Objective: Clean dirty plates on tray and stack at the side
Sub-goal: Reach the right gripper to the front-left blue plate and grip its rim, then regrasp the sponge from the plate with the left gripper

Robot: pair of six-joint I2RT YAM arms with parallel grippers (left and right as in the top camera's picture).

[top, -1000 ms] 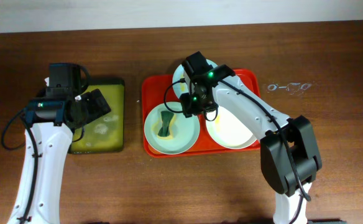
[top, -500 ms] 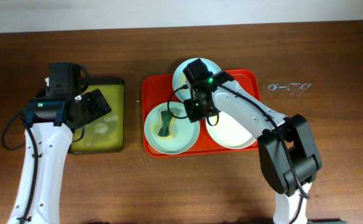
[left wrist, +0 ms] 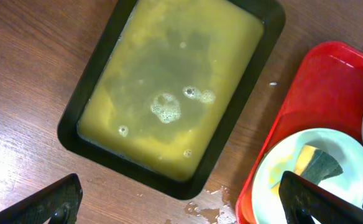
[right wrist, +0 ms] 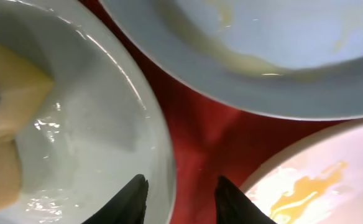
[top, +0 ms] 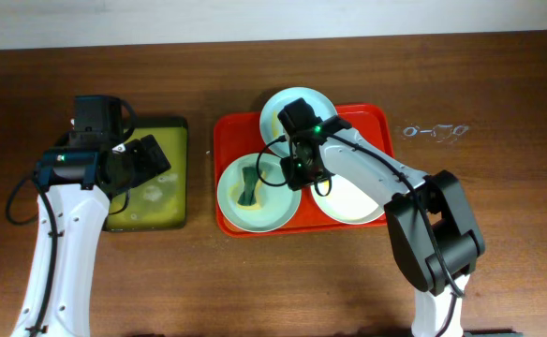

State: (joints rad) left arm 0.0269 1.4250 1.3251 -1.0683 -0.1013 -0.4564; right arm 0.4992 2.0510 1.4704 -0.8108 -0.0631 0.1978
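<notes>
The red tray (top: 231,131) holds three plates. A mint-blue plate (top: 273,208) at front left carries a green-and-yellow sponge (top: 248,185). A second mint-blue plate (top: 275,110) with yellow smears sits at the back. A cream-white plate (top: 348,201) with a yellow smear is at front right. My right gripper (top: 302,176) is open and low, its fingers (right wrist: 183,202) straddling the right rim of the sponge plate (right wrist: 94,137), with bare tray (right wrist: 212,130) between the plates. My left gripper (top: 152,159) is open and empty above the olive-green tray.
The black-rimmed olive-green tray (top: 184,178) of yellowish soapy water stands left of the red tray; its rim shows in the left wrist view (left wrist: 262,56). Water drops (left wrist: 206,208) lie on the wood between the trays. A small clear object (top: 433,131) lies at the right.
My right gripper has moved from over the sponge plate's back right edge toward the front, down to the right rim of the sponge plate. The left arm has not moved.
</notes>
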